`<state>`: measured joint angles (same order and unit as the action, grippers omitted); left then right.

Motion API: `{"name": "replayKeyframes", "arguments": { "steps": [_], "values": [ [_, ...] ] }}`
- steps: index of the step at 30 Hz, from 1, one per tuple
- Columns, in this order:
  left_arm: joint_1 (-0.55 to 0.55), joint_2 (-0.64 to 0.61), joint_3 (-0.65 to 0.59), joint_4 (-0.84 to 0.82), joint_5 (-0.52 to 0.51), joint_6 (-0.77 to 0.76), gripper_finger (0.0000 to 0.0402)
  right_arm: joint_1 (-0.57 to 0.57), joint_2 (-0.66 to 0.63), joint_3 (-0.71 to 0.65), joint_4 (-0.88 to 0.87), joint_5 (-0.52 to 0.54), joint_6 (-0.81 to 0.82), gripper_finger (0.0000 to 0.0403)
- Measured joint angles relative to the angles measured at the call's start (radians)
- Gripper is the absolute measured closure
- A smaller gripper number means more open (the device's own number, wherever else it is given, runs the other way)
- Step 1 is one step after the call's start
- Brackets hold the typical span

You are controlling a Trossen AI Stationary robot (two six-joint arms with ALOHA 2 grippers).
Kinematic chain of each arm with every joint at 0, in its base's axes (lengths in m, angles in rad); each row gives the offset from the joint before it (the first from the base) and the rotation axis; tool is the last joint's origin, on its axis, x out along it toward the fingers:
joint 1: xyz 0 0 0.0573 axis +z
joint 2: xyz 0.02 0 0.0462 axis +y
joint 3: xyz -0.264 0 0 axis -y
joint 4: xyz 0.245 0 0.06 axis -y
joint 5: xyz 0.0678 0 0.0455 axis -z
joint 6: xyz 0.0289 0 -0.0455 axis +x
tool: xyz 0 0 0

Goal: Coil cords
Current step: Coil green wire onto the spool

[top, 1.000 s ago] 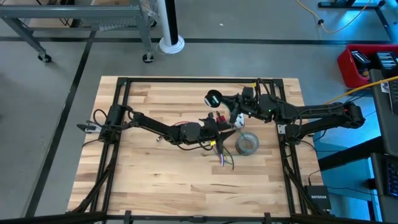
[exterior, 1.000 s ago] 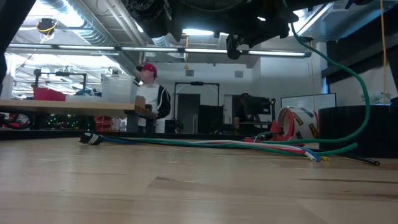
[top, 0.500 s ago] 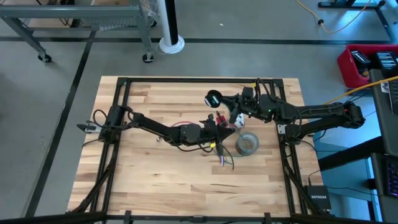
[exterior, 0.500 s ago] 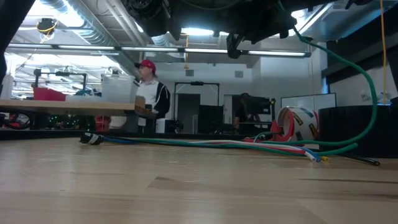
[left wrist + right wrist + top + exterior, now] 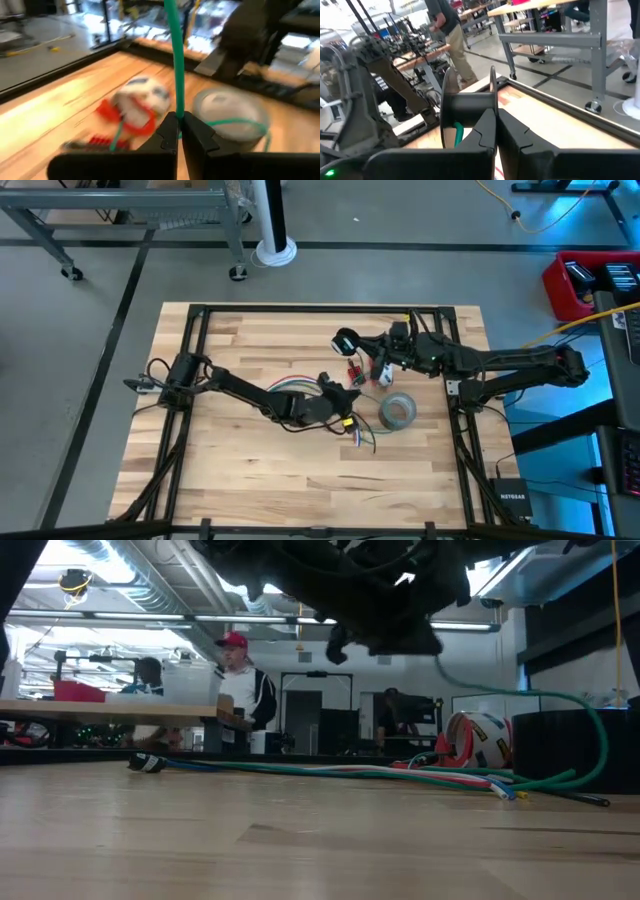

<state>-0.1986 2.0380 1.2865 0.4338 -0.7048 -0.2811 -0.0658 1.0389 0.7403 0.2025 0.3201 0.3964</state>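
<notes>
A green wire (image 5: pixel 175 55) runs from my left gripper (image 5: pixel 178 120) up toward a black spool (image 5: pixel 469 102), where a green turn (image 5: pixel 458 134) shows on the hub. My left gripper (image 5: pixel 345 404) is shut on this wire mid-table. My right gripper (image 5: pixel 495 117) is shut on the spool (image 5: pixel 344 339) above the far middle of the table. The multicoloured strands (image 5: pixel 350 771) lie flat on the table, with ends showing in the high view (image 5: pixel 361 436). The wire's slack loop (image 5: pixel 598 735) sags to the table. My left gripper pinches the green wire (image 5: pixel 179 111) between its two fingertips, the fingers lying across it. The wire rises straight from the fingers toward the spool. The held stretch is clear of the table. My right gripper pinches the edge of one spool flange (image 5: pixel 493 100) between its fingers. The spool is lifted clear of the table, its hub lying level across the fingers.
A grey tape roll (image 5: pixel 398 411) lies flat right of my left gripper. Small red-and-white pieces (image 5: pixel 360 371) lie between the two grippers. A person (image 5: pixel 240 690) stands in the room beyond the table. Bare wood lies toward the near and left edges.
My left gripper has gone down and a little toward the table's near edge, and has now shut on the green wire. The wire's slack loop has sunk lower toward the table. Multicoloured strands now show behind the left arm. The spool has stayed about where it was.
</notes>
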Motion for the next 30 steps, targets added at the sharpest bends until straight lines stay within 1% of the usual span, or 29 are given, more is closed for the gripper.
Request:
{"name": "replayKeyframes", "arguments": {
  "steps": [4,7,11,14,17,21,24,27,30],
  "values": [
    [-0.011,-0.058,0.000,-0.222,-0.111,-0.075,0.0401,0.000,-0.036,0.000,-0.068,-0.005,0.042,0.0396],
    [-0.011,-0.103,0.000,-0.382,-0.167,-0.117,0.0401,0.000,-0.054,0.000,-0.111,-0.047,0.075,0.0396],
    [-0.004,-0.147,0.000,-0.506,-0.188,-0.135,0.0401,0.000,-0.057,0.000,-0.158,-0.139,0.133,0.0396],
    [0.001,-0.171,0.000,-0.586,-0.190,-0.135,0.0401,0.000,-0.057,0.000,-0.236,-0.166,0.170,0.0396],
    [0.008,-0.182,0.000,-0.639,-0.191,-0.134,0.0401,0.000,-0.056,0.000,-0.309,-0.186,0.207,0.0396],
    [0.022,-0.185,0.000,-0.659,-0.191,-0.105,0.0401,0.000,-0.056,0.000,-0.373,-0.237,0.234,0.0396],
    [0.032,-0.185,0.000,-0.663,-0.179,-0.094,0.0401,0.000,-0.056,0.000,-0.424,-0.253,0.252,0.0396],
    [0.046,-0.185,0.000,-0.662,-0.160,-0.085,0.0401,0.000,-0.056,0.000,-0.452,-0.271,0.258,0.0396],
    [0.065,-0.185,0.000,-0.661,-0.122,-0.085,0.0401,0.000,-0.055,0.000,-0.436,-0.310,0.258,0.0396]
  ]
}}
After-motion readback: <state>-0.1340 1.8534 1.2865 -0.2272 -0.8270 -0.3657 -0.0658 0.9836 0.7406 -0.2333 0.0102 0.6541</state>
